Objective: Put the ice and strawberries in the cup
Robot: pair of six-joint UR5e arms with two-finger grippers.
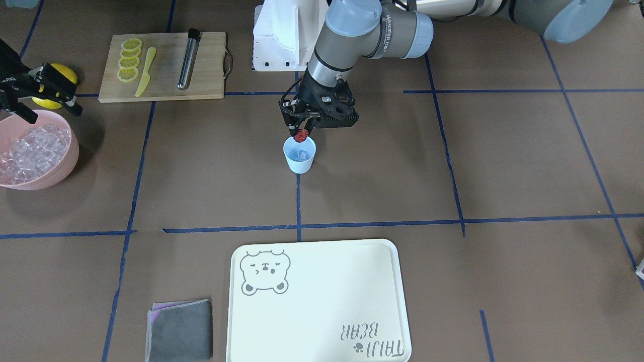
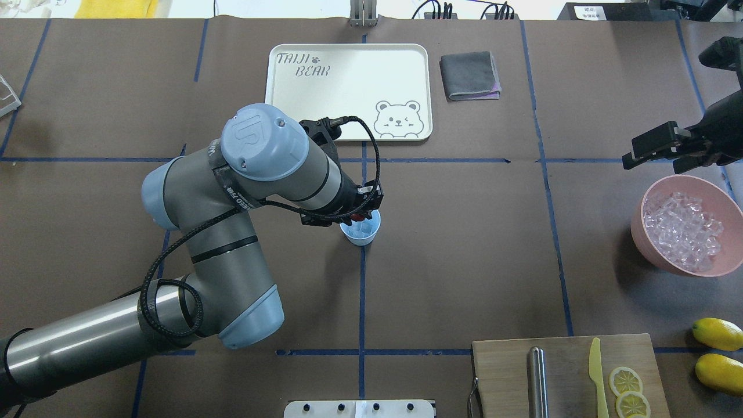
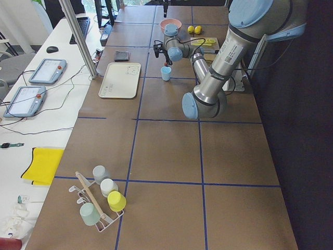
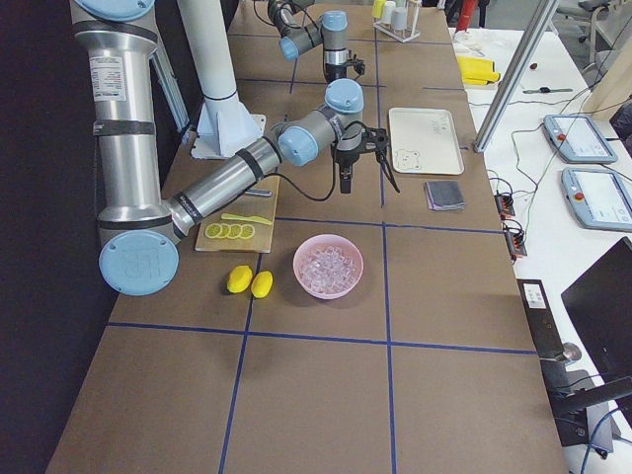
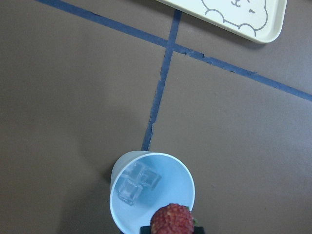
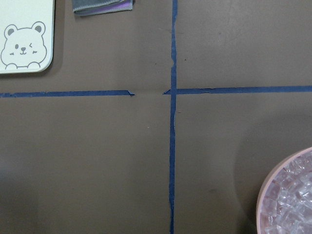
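The pale blue cup (image 1: 300,160) stands near the table's middle on a blue tape line, with three ice cubes (image 5: 136,182) inside it. My left gripper (image 1: 301,131) is opening to let go of a dark red strawberry (image 5: 171,220) just above the cup's rim, on the side toward the robot. A heap of ice (image 2: 682,232) fills the pink bowl (image 2: 656,251) on the robot's right side. My right gripper (image 1: 50,114) hangs open above that bowl's edge with nothing between its fingers.
A wooden board (image 1: 206,60) near the robot carries lemon slices (image 1: 129,60), a yellow knife (image 1: 145,73) and a metal rod (image 1: 188,59). Two whole lemons (image 2: 718,334) lie beside it. A cream tray (image 1: 322,306) and a grey cloth (image 1: 180,332) sit on the far side.
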